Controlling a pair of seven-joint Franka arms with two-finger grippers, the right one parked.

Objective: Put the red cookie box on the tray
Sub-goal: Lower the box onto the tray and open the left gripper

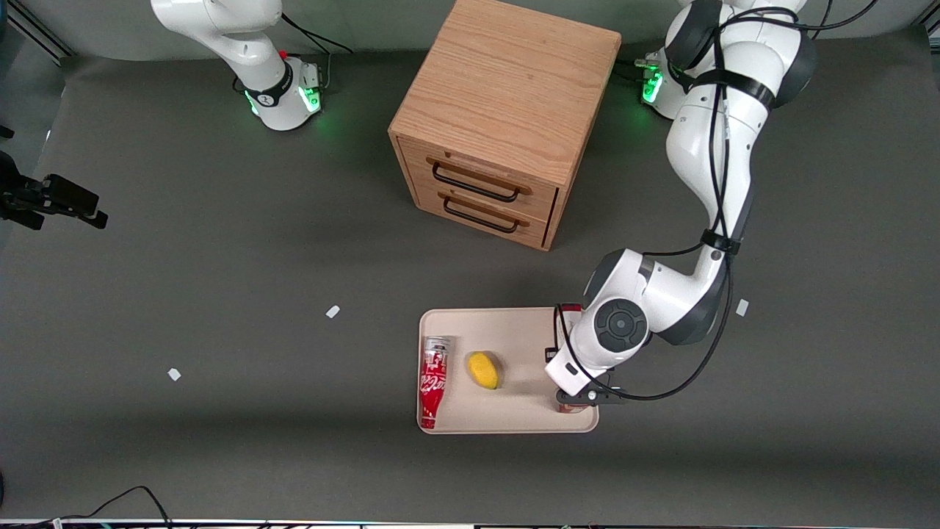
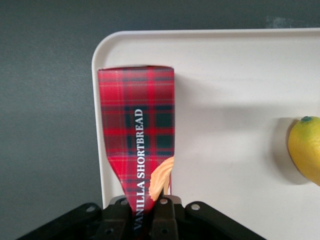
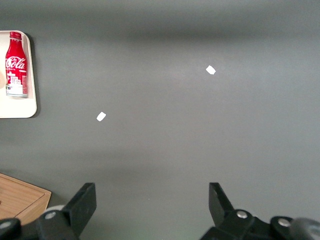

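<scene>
The red cookie box (image 2: 136, 115), a tartan carton printed "VANILLA SHORTBREAD", is pinched near the middle by my left gripper (image 2: 145, 203), which is shut on it. The box lies lengthwise along the edge of the beige tray (image 2: 240, 75) at the working arm's end, its long side over the rim. In the front view the wrist covers most of the box; only a red sliver (image 1: 571, 309) and a bit of its near end show at the tray's (image 1: 514, 323) edge. Whether the box rests on the tray I cannot tell.
On the tray lie a yellow lemon (image 1: 485, 369) and a red-and-white soda bottle (image 1: 433, 382) on its side. A wooden two-drawer cabinet (image 1: 499, 110) stands farther from the front camera. Small white scraps (image 1: 333, 311) dot the grey table.
</scene>
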